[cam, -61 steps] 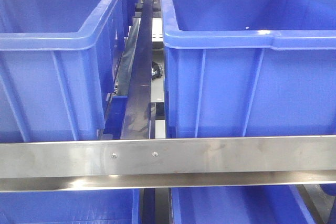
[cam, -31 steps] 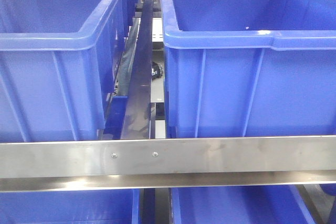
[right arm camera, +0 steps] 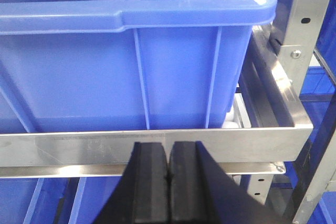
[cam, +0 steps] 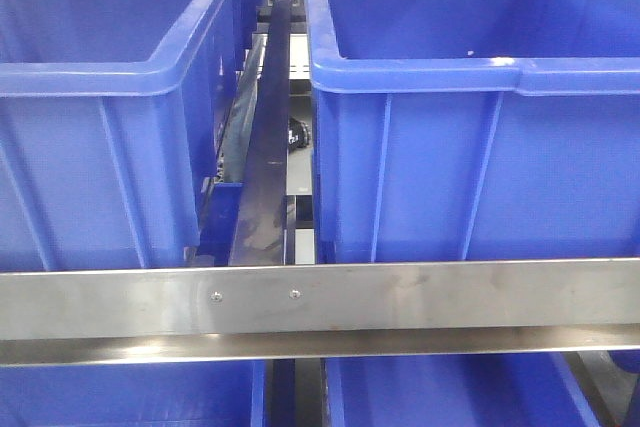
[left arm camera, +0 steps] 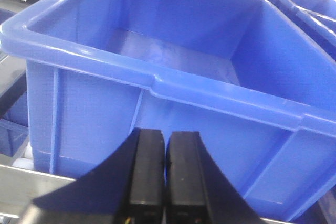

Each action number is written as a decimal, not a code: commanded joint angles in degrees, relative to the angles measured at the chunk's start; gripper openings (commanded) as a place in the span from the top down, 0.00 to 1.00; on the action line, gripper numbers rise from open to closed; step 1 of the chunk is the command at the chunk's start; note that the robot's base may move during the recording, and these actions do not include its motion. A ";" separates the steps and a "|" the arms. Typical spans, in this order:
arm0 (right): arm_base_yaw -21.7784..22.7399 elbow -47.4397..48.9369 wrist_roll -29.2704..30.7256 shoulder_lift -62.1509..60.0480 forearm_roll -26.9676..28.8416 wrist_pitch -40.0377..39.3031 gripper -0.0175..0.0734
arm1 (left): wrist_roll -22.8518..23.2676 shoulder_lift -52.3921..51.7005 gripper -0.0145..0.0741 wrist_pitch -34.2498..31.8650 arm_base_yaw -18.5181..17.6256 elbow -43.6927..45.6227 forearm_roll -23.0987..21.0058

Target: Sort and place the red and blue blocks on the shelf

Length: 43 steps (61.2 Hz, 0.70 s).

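I see no red or blue block, so I can't judge which arm is nearer. Left hand [left arm camera: 165,174] and right hand [right arm camera: 168,179] are both pressed together, empty, facing the shelf [cam: 320,299].

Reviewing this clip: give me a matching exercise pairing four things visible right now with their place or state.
Things:
1. left claw
2. right claw
3. front rail
4. dark divider bar

Places or states:
A. runs back between the two upper blue bins
B. shut, facing a bin's front wall with the bin's bare floor in view
C. brushed steel with two screw heads, crossing below the upper bins
D. shut, level with a steel rail near the rack's corner post

Pairs: 1-B, 2-D, 3-C, 4-A
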State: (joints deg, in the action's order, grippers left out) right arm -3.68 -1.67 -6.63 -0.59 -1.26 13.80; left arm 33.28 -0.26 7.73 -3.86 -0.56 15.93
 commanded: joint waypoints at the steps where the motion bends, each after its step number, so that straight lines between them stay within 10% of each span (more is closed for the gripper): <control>1: 0.34 1.23 0.17 -1.18 -0.68 -4.88 0.75 | -4.65 -0.98 0.69 -5.02 0.01 -1.33 -2.89; 13: 0.34 1.23 0.17 -1.18 -0.68 -4.88 0.75 | -22.20 -0.98 0.69 -5.14 0.04 -1.33 -12.14; 43: 0.34 1.23 0.17 -1.18 -0.68 -4.88 0.75 | -23.02 -0.98 0.69 -5.14 0.04 -1.33 -12.28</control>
State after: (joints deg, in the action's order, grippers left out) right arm -3.68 -1.67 -6.63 -0.59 -1.26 13.85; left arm 10.45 -0.26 7.73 -3.86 -0.56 4.23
